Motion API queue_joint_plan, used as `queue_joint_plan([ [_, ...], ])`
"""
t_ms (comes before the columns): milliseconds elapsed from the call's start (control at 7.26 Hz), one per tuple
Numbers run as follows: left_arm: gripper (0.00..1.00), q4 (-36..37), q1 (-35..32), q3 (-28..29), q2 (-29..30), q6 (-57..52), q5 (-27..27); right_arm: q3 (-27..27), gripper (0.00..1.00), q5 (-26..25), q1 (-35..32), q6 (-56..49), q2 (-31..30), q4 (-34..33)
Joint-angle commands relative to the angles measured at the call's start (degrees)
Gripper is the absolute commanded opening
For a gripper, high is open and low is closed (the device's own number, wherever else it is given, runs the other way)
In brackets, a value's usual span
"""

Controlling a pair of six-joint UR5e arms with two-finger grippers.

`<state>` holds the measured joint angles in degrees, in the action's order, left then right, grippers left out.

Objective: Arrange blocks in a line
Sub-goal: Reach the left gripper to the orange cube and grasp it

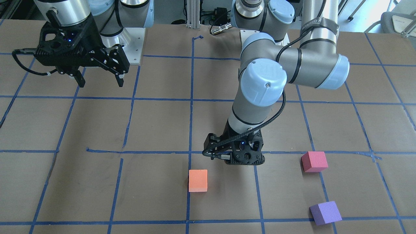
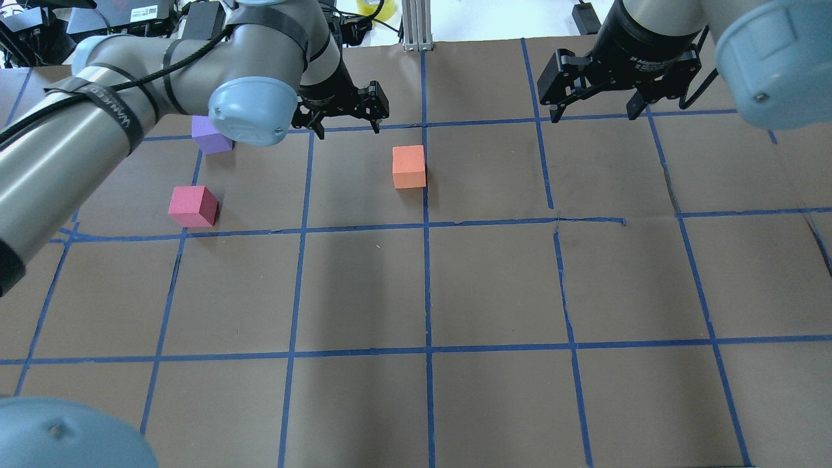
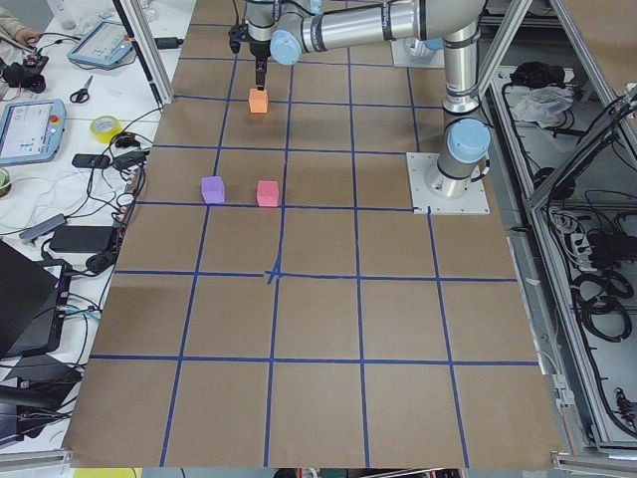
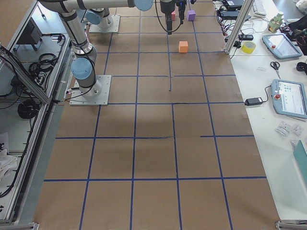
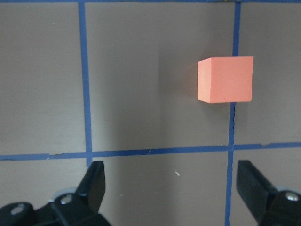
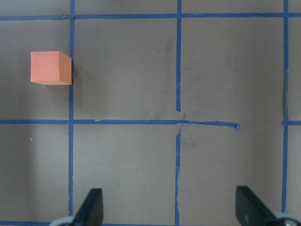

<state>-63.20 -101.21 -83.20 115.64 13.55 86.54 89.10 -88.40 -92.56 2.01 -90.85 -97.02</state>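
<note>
The orange block (image 2: pixel 409 166) sits near the table's middle line, on the far side from my base; it also shows in the front view (image 1: pixel 198 180). The pinkish red block (image 2: pixel 192 206) and the purple block (image 2: pixel 211 140) sit apart on my left; my left arm's elbow partly covers the purple one. My left gripper (image 2: pixel 348 130) hovers open and empty above the table, just left of the orange block (image 5: pixel 225 79), without touching it. My right gripper (image 2: pixel 593 116) is open and empty, raised over the right half, and sees the orange block (image 6: pixel 51 68) far to its left.
The table is brown paper with a blue tape grid (image 2: pixel 427 227). White base plates (image 3: pixel 448 183) stand at the robot's edge. Beyond the far edge a side desk holds tablets (image 4: pixel 289 98), a tape roll (image 4: pixel 248 47) and cables.
</note>
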Motion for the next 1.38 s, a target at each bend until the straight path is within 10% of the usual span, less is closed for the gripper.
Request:
queue_joint_plan([
  [0,1.0,3.7,-3.5,3.6,7.7,4.1,0.0,-0.1,1.0,0.0,0.0,-0.1,-0.1,0.0],
  [964,0.98,9.8,-5.6,3.6,15.4,6.0,0.6,-0.4,1.0,-0.1,0.0,-0.3,-0.1,0.0],
  [1239,0.41,9.8,-5.6,4.0,15.2,5.8,0.7,-0.3,1.0,0.0,0.0,-0.3,-0.1,0.0],
])
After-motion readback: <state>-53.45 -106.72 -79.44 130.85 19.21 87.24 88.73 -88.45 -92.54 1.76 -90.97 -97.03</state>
